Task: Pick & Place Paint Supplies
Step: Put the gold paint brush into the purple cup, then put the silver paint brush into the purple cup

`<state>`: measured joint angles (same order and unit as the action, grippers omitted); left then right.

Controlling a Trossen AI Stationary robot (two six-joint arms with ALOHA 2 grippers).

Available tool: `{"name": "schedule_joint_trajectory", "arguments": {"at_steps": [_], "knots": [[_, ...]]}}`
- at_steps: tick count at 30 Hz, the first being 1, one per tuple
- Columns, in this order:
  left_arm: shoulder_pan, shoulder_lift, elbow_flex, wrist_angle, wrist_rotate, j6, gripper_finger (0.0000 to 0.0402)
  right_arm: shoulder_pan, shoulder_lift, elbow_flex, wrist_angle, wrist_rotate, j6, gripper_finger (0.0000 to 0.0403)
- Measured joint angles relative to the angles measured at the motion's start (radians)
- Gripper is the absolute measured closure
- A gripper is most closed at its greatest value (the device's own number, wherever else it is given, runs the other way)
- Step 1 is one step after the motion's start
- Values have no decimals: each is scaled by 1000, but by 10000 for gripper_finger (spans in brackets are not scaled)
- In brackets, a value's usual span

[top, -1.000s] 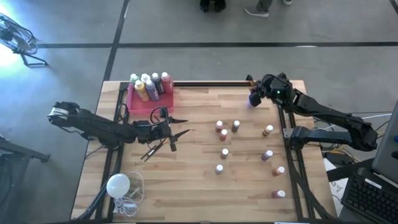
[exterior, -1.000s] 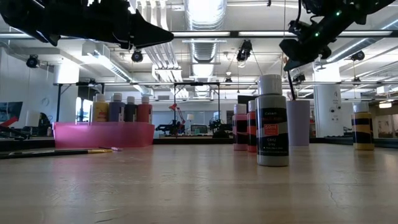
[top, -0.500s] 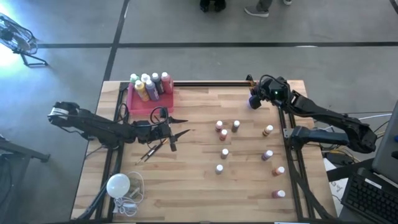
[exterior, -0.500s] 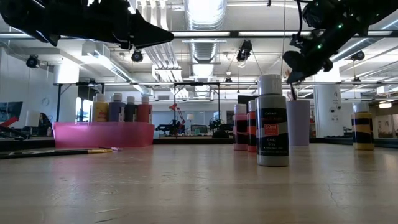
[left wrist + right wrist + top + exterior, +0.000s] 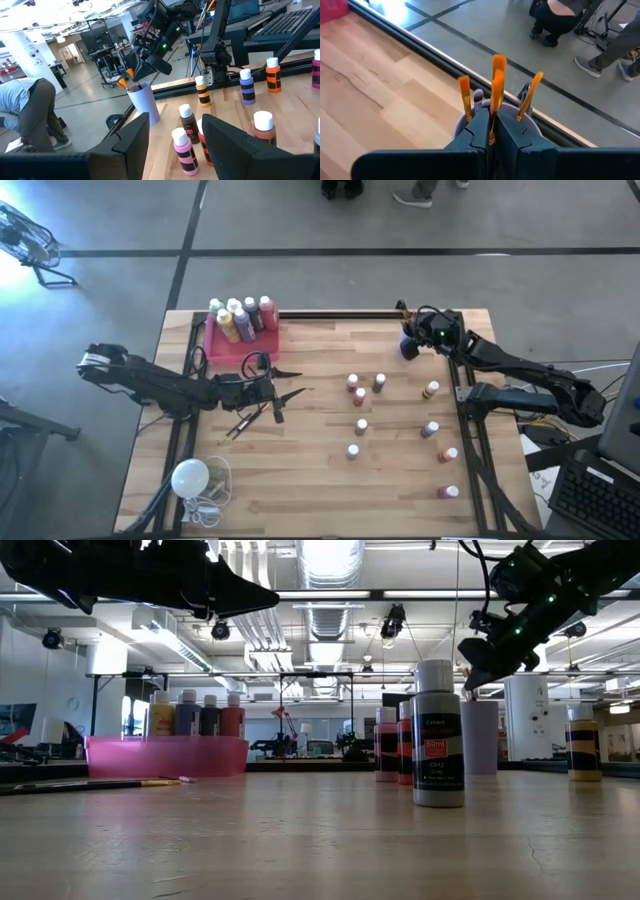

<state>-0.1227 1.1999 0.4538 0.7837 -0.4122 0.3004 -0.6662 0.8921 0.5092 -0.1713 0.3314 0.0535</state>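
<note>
Paintbrush (image 5: 495,82): clamped upright between the right gripper (image 5: 491,131) fingers, which had lowered it over the past second into the lavender cup (image 5: 145,103) at the table's far-right corner; placement judged nearly complete. Left gripper (image 5: 172,137) apart, mid-table.

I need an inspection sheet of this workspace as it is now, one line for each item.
Surface: wooden table, pale planks.
Job's things: pink tray holding bottles at the far left; small paint bottles scattered right of centre; brushes lying near the left gripper; lavender cup with orange-tipped brushes at the far right.
Clutter: white bulb with cord, near left corner.
Grippers: left gripper open, mid-left above the table; right gripper shut on a brush over the cup.
Cables: bulb cord, black cables along the arms, wires by the keyboard.
Surroundings: people beyond the table.
</note>
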Motion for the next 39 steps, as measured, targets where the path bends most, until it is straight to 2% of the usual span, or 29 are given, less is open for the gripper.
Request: {"name": "schedule_joint_trajectory", "arguments": {"at_steps": [20,30,39], "knots": [[0,0,0,0,0,-2,213,-1,0,-20,5,1,18,386],[0,0,0,0,0,-8,213,-26,-2,-1,-8,3,20,297],[0,0,0,-5,0,-8,213,-25,-17,150,-71,-10,-4,244]]}}
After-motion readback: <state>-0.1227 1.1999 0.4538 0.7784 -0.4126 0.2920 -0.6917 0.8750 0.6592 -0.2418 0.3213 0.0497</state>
